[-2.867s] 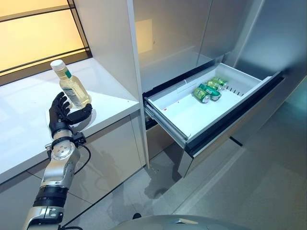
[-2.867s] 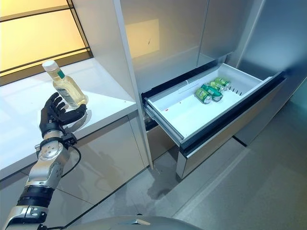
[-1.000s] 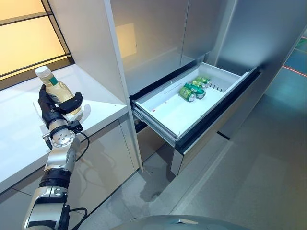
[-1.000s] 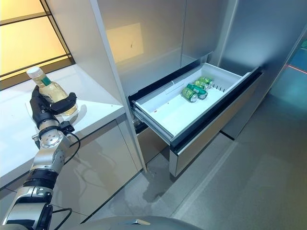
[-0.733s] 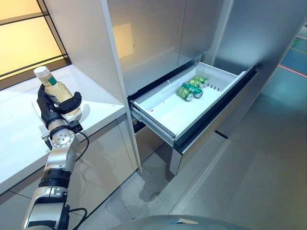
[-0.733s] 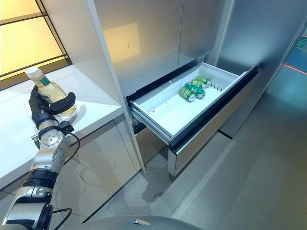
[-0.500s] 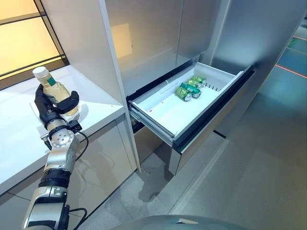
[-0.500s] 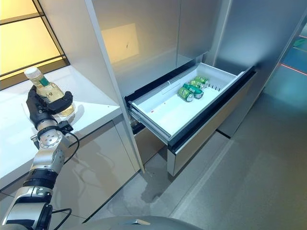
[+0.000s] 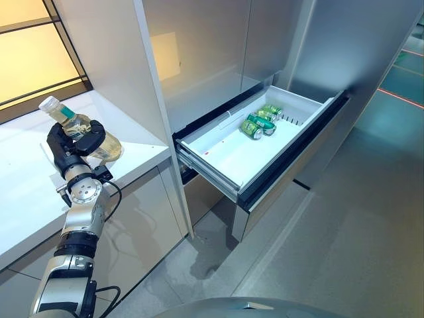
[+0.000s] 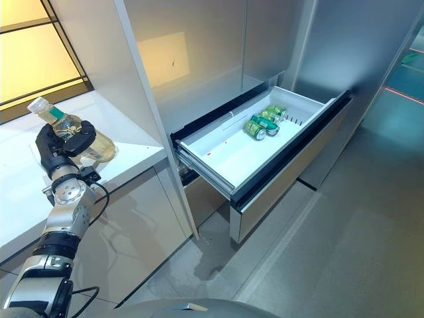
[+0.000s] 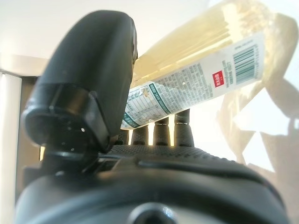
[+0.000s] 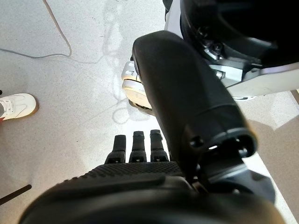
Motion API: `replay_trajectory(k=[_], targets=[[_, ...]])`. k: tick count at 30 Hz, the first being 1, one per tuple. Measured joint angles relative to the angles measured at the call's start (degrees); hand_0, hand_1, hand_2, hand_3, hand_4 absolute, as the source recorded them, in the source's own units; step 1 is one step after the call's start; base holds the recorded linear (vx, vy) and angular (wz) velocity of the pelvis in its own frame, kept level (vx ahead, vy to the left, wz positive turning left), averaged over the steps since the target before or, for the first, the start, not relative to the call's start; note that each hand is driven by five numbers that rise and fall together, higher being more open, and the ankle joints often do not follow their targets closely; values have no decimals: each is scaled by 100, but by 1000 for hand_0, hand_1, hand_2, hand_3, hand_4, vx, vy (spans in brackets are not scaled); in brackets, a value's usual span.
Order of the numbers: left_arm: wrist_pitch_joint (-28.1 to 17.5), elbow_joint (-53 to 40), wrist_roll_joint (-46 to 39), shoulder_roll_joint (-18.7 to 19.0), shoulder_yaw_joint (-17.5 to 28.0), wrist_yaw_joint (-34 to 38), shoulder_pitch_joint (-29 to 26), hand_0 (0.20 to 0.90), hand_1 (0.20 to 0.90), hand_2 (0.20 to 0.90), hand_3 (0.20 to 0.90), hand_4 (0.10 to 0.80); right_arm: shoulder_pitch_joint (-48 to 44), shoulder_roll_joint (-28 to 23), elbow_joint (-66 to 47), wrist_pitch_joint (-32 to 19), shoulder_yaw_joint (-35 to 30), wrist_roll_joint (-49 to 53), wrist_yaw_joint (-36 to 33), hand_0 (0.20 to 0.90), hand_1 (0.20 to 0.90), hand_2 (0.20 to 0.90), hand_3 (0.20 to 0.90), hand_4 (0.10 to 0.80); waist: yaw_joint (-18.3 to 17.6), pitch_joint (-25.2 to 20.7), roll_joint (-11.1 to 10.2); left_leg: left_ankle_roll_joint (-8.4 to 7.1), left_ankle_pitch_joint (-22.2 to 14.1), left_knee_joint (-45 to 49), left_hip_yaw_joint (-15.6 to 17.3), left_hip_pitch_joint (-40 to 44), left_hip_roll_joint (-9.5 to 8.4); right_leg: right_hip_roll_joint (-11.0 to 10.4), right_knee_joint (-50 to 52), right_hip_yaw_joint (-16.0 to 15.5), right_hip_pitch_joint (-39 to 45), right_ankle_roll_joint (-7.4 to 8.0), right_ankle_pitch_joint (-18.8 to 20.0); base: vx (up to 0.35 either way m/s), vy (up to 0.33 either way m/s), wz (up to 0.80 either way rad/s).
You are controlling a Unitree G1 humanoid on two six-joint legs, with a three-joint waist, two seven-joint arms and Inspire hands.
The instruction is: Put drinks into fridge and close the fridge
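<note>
My left hand is shut on a clear bottle of yellow drink with a white cap. It holds the bottle tilted, cap towards the left, just over the white counter. In the left wrist view the thumb and fingers curl round the labelled bottle. The fridge drawer stands pulled out to the right, white inside, with green cans lying at its far end. My right hand hangs over the floor with relaxed fingers and holds nothing.
A tall grey cabinet panel stands between the counter and the fridge front. The drawer's dark front juts out over the grey floor. A person's white shoe shows on the floor.
My left hand has closed round the bottle and tipped it from upright to a lean, cap to the left. The camera has shifted slightly; the drawer and cans are unchanged.
</note>
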Motion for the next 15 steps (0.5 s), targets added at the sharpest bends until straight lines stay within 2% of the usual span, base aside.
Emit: replay_trajectory(k=[8,15], targets=[[-76,-9,0,1,0,-54,-1,300,300,300,200,100,-20,-8,-19,-156,116,-282,-21,900,900,900,900,800,16,1,-1,0,0,0,4,-5,0,0,-3,7,-7,1,3,0,0,0],[-78,-177,4,20,-32,-443,-2,300,300,300,200,100,-33,-92,-300,-403,621,-803,-37,900,900,900,900,800,77,15,-35,0,0,0,-40,-73,-2,0,-12,-38,-46,1,3,-21,-2,3]])
